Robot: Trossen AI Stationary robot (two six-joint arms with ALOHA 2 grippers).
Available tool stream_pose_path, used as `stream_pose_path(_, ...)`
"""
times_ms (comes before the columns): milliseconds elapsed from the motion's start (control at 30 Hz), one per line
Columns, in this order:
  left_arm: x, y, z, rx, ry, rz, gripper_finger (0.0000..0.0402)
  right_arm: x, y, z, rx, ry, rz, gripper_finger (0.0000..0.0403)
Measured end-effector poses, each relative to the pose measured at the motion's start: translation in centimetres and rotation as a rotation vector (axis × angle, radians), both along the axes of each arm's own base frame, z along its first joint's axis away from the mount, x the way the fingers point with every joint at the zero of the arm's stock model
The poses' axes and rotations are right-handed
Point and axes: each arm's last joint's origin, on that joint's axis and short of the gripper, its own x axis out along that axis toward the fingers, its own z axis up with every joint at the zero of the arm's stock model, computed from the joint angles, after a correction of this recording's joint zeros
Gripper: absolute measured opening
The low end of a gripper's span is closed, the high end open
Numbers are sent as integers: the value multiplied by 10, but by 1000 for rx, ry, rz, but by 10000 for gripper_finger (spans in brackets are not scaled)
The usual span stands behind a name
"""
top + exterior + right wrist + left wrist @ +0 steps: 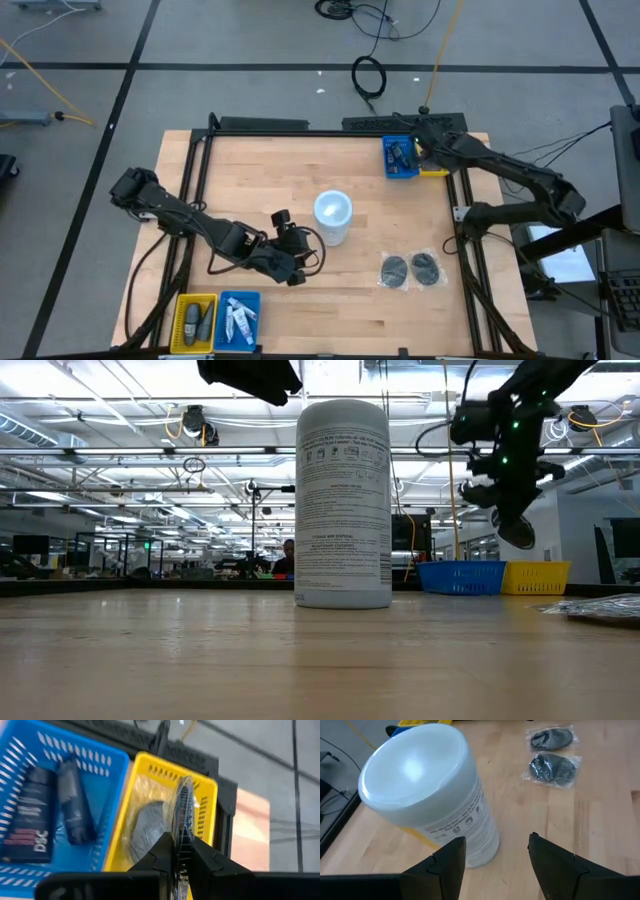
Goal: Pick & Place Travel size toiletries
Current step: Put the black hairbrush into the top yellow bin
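Toiletries are spread over my light wooden table (330,290) at this moment. My right gripper (181,851) hangs above the yellow plastic basket (207,815) at the far right corner, and its fingers are closed on a dark grey round disc in clear wrapping (183,810), held on edge; another grey disc (147,827) lies inside that basket already. Just beside it, the blue plastic basket (107,765) holds two small dark bottles (75,807). My left gripper (495,857) is above the table near the tall white cylinder container (427,795), with its jaws apart and holding nothing. Two more wrapped dark discs (410,269) lie on the table right of the cylinder. At the near left corner, a yellow tray (181,322) holds grey items and a blue tray (224,322) holds small white tubes (238,319).
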Motion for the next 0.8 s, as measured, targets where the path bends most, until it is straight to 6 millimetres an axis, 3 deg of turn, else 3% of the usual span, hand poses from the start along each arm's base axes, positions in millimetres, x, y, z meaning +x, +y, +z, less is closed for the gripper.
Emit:
stream_pose_path(300,0,-1,0,-6,-2,1,214,-2,-22,-25,123,76,-59,22)
stream_pose_path(533,0,-1,0,-6,-2,1,214,-7,-30,-32,151,98,-96,24)
stream_pose_path(800,0,-1,0,-3,0,-1,214,-6,-31,-32,141,89,-96,70)
